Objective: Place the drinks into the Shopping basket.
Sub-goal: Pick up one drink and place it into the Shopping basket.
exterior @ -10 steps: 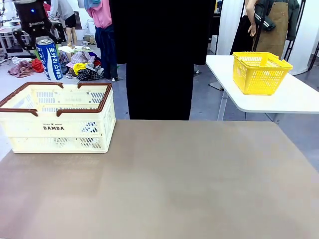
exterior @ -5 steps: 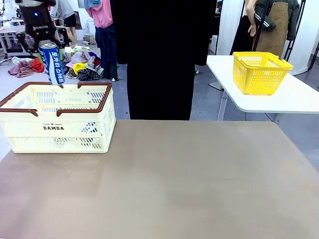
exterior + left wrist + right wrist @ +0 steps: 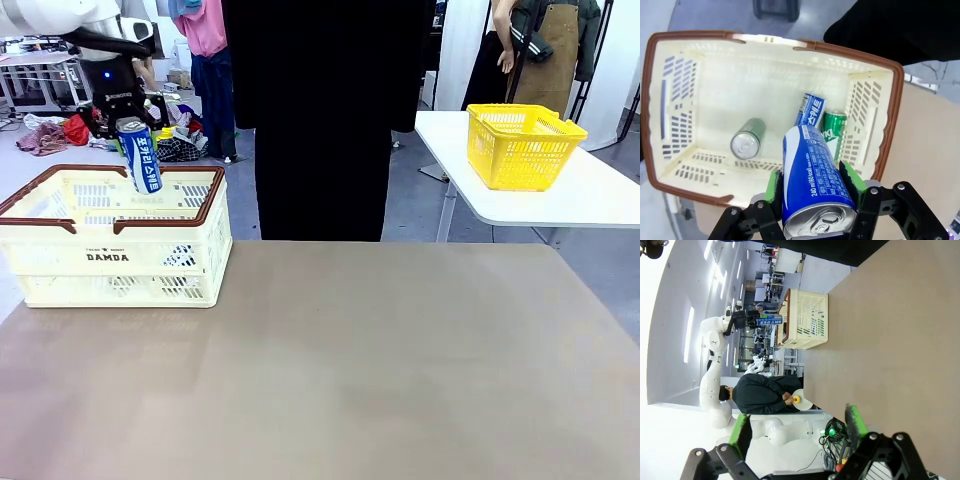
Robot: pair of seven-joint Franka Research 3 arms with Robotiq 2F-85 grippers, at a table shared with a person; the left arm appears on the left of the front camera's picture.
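Left gripper (image 3: 812, 192): fingers pinching a blue can (image 3: 812, 182) by its sides, green pads on both flanks; silver top faced the wrist camera. In the front view the can (image 3: 140, 155) hung tilted over the middle of the basket (image 3: 115, 225), its lower end at about rim level.

Basket: cream, brown rim (image 3: 770, 42), on the bench's left end (image 3: 330, 350). Inside, seen from the left wrist: one green can (image 3: 747, 139) standing near the middle of the floor, a second blue can (image 3: 810, 110) and another green can (image 3: 832, 131) leaning together by the slotted side wall.

Step in hand (judged): lowering the held can for release.

Doing it well: bring the can lower inside the walls before spreading the fingers, so it does not drop hard or bounce. Aim for bare floor between the lone green can and the leaning pair; the held can pointed roughly at the pair, so a straight drop risks knocking them. Keep the fingers away from the rim and handles.

Person: dark clothing (image 3: 325, 110), standing at the bench's far side, behind its middle.

Right gripper (image 3: 800, 427): fingers spread, nothing between them, well apart from the basket.

Yellow basket (image 3: 522, 145): on a separate white table, far right; no part in this.
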